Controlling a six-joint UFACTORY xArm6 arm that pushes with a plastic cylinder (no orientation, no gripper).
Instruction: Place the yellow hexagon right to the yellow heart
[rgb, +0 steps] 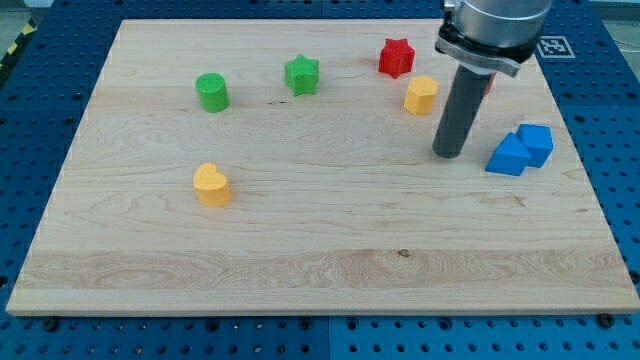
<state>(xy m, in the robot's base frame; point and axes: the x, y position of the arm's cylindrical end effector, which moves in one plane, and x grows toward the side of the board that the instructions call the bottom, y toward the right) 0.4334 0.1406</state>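
The yellow hexagon (421, 95) lies on the wooden board near the view's top right. The yellow heart (211, 185) lies far off at the view's left, about mid-height. My tip (450, 154) rests on the board just below and to the right of the yellow hexagon, a short gap away and not touching it. The rod rises from the tip up to the arm at the view's top right.
A red star (396, 57) sits just above and left of the hexagon. A green star (302, 75) and a green cylinder (211, 92) lie at the top left. Two blue blocks (508, 155) (537, 142) touch each other right of my tip. A sliver of red (489, 82) shows behind the rod.
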